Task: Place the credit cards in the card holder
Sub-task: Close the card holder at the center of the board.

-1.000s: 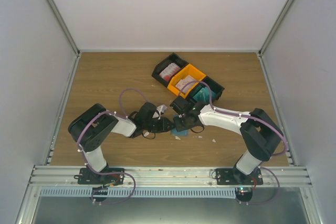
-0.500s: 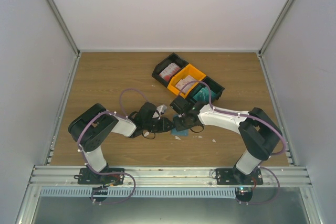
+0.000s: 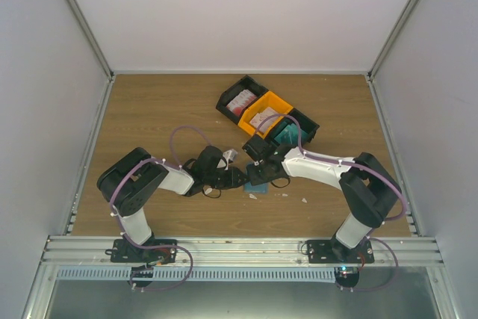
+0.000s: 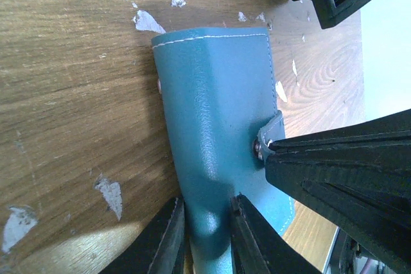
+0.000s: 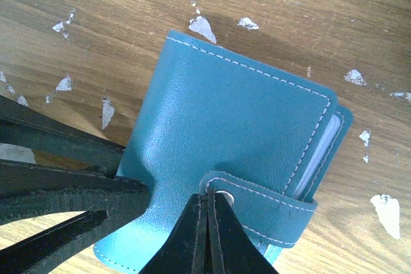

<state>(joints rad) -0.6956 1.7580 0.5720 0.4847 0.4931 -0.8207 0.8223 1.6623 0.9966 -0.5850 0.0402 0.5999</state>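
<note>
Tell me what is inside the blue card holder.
The card holder is folded shut, its strap across the open edge. Only a pale sliver shows between the covers; card or sleeve, I cannot tell. Everything else inside is hidden.

A worn wood-grain counter [image 3: 149,110] inside white walls [image 3: 239,13], with a metal rail [image 3: 239,248] along its near edge. Three open bins sit touching in a slanted row right of centre toward the far edge: a black bin [image 3: 224,102] farthest back, an orange bin [image 3: 281,100] in the middle, and a second black bin [image 3: 309,128] nearest the right edge. Small white scraps [image 3: 304,200] dot the boards closer to the near edge.
</note>
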